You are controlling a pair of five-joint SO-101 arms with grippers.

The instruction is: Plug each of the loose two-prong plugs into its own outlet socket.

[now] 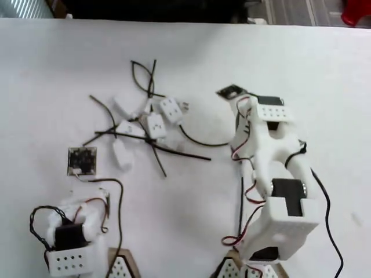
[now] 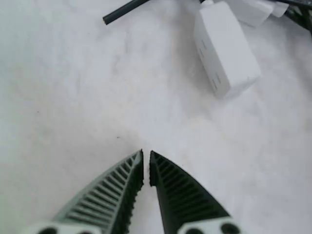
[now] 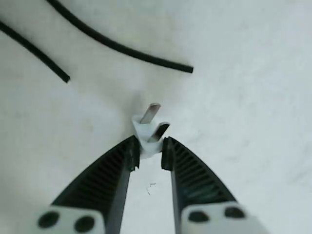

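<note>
One risk: the small white two-prong plug (image 3: 143,128) is pinched by its rear only, prongs tilted, so it may twist or slip when you press it home | right hand (image 3: 149,143) narrowly parted, clamped on that plug above the white worktop (image 3: 253,97), near a loose black cable (image 3: 117,46) | left hand (image 2: 146,156) clenched, empty, near a white rectangular outlet block (image 2: 225,48).

White two-prong plug (image 3: 145,129) clamped in right hand (image 3: 149,142); white sockets (image 1: 155,125) clustered mid-table.
</note>
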